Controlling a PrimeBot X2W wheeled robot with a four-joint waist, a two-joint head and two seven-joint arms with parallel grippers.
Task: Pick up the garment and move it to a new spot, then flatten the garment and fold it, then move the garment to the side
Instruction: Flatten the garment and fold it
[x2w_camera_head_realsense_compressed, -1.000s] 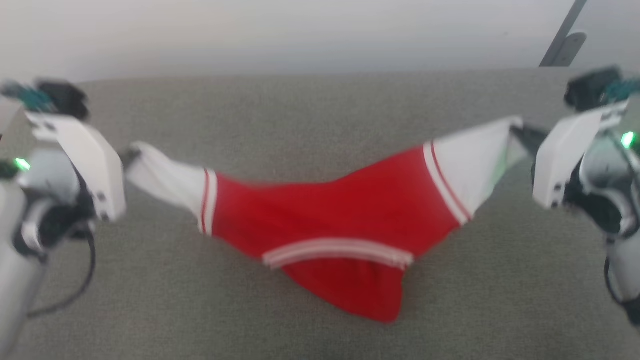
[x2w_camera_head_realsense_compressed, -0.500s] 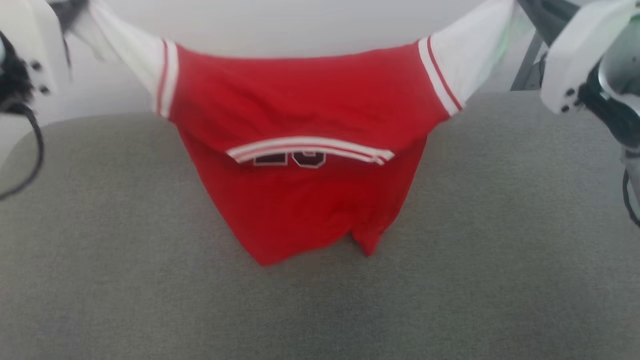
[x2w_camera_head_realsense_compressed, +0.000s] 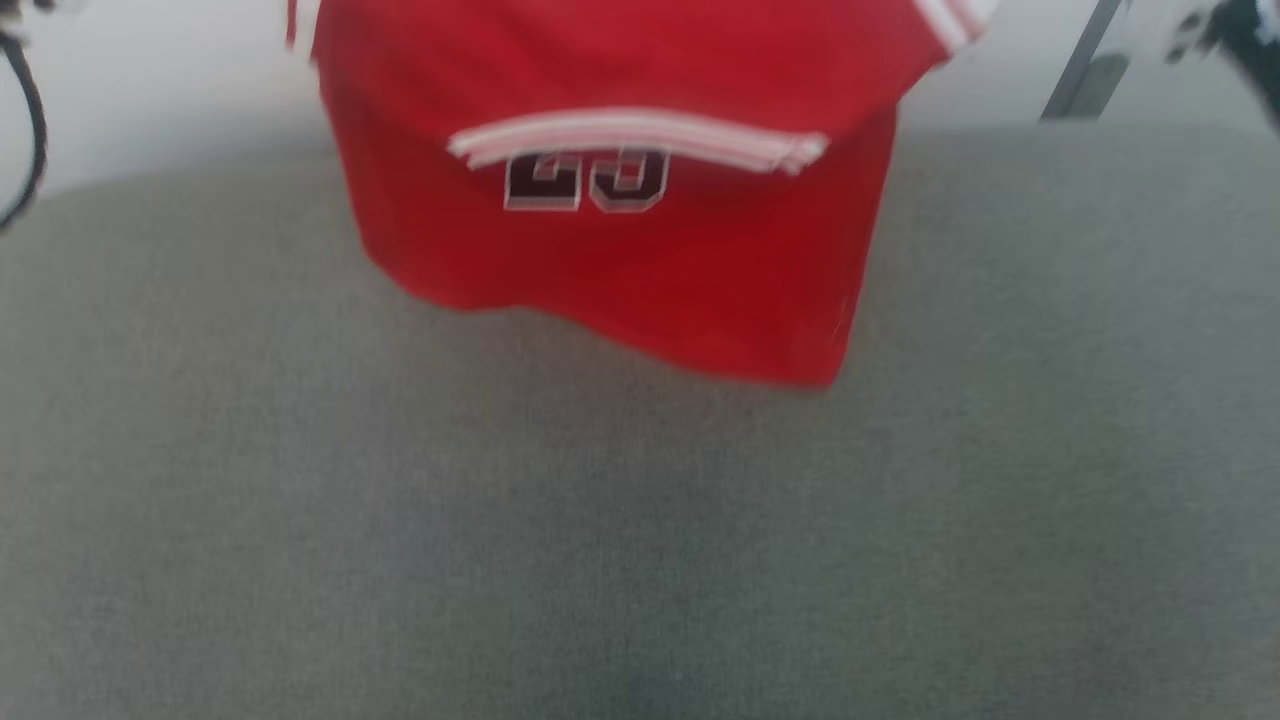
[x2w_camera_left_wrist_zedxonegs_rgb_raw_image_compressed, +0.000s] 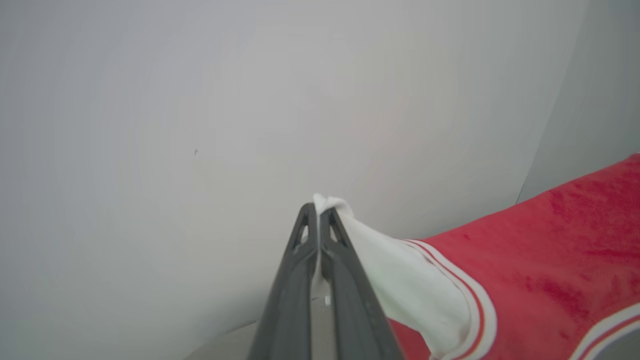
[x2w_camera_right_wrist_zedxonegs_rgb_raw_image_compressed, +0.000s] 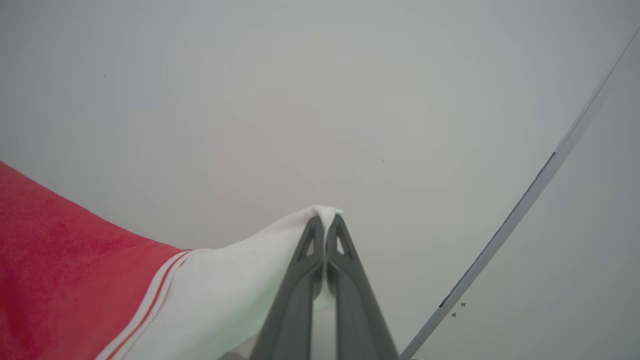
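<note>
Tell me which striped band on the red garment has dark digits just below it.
The long band across the middle of the garment: the digits sit right under it. The short sleeve bands at the upper corners have none.

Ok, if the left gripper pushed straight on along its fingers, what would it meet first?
Past the garment sleeve it pinches, the left gripper faces the pale wall; how far off is unclear.
</note>
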